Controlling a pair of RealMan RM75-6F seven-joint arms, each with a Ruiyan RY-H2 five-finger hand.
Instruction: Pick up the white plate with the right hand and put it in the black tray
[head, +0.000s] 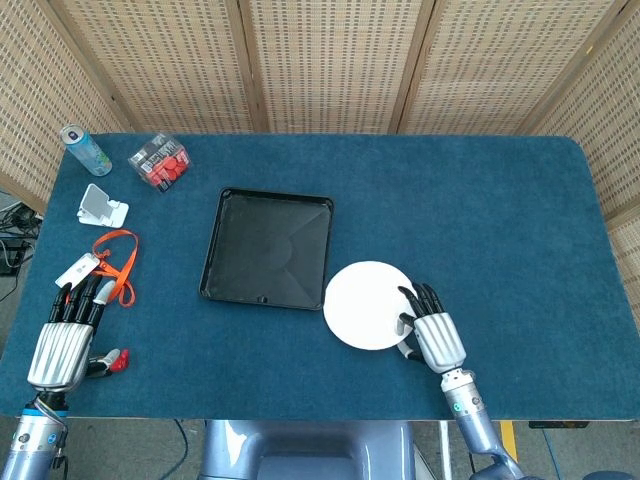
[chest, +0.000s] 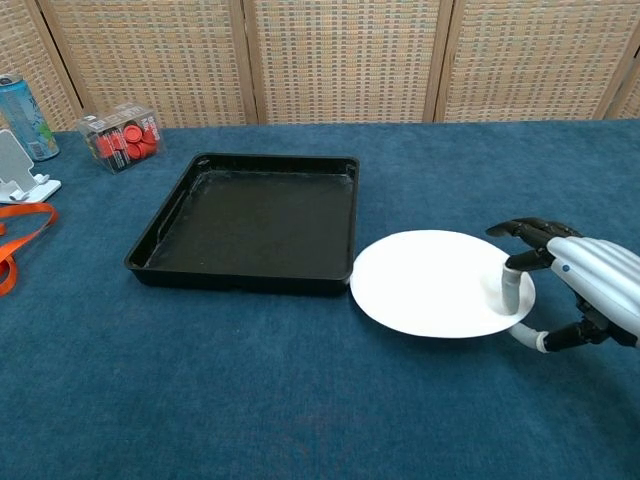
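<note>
**Plate pinched at its rim, tray awaiting**

Nearest, the white plate (chest: 435, 283) is gripped at its right rim by the right hand (chest: 580, 290), one finger pressed on top and the thumb hooked beneath, so that it can be lifted. It lies on the table (chest: 300, 400), just beside the black tray (chest: 250, 222). The left hand (head: 68, 335) rests idle, fingers extended, holding nothing.
</note>
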